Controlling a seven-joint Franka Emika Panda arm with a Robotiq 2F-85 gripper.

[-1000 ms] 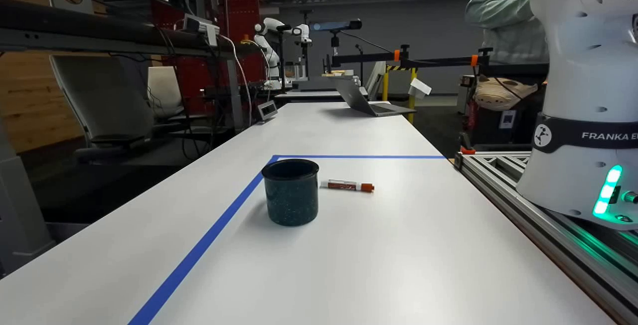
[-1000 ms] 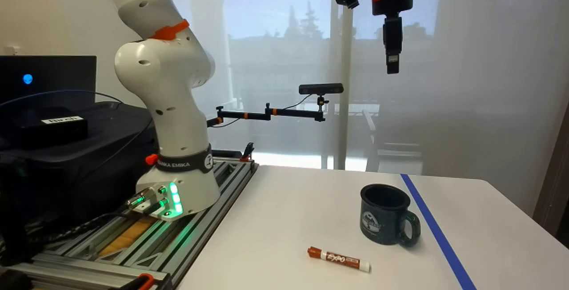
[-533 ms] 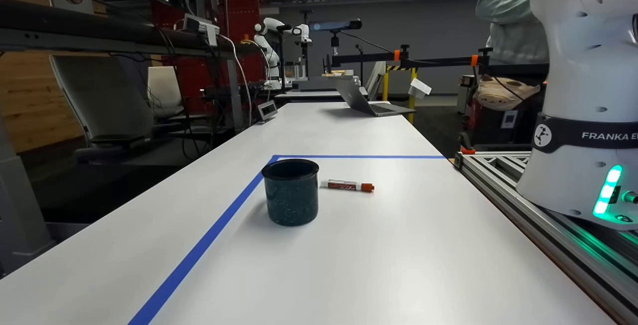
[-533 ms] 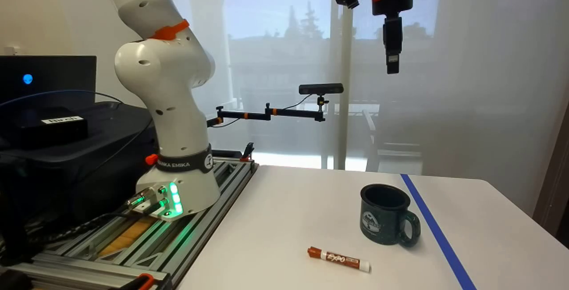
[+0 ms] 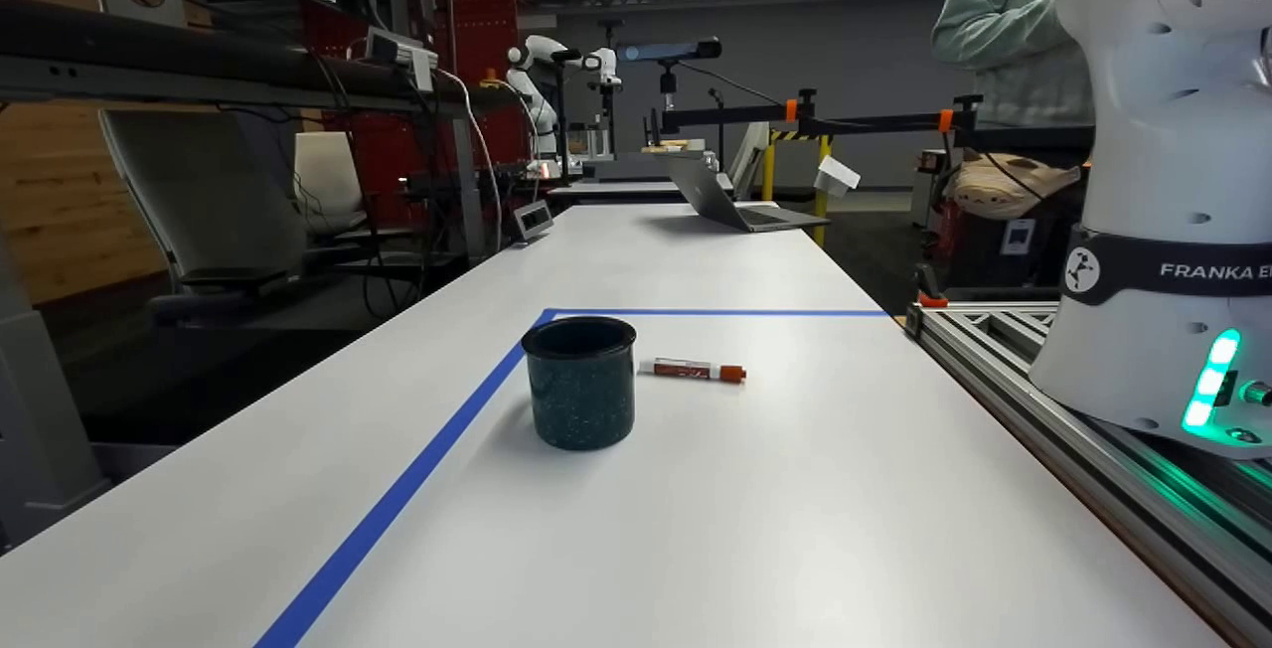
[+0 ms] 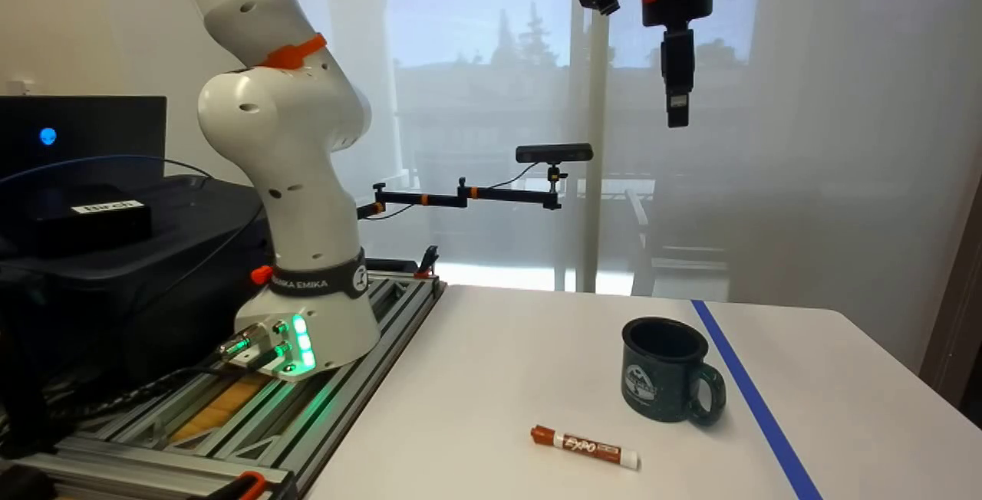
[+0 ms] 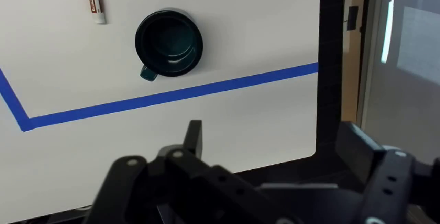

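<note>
A dark green mug (image 6: pixel 661 371) stands upright on the white desk (image 6: pixel 468 385) beside blue tape (image 6: pixel 754 402), a brown marker (image 6: pixel 585 447) lying near it. Well above, the jaws point straight down, spread wide; the white arm (image 6: pixel 311 220) stands on a metal frame (image 6: pixel 337 410) at the desk's edge, its top out of view. An open laptop (image 5: pixel 711 196) sits farther along; a hazy window (image 6: pixel 476 109) shows behind the jaws.

The white table (image 5: pixel 755 539) carries an upright green mug (image 6: pixel 661 377). Near the mug lies a brown marker (image 6: pixel 584 447). Blue tape (image 7: pixel 172 95) runs just beside the mug, on its handle's side, and turns a corner. Well apart from the mug, in an exterior view, sits an open laptop (image 5: pixel 717 201).
</note>
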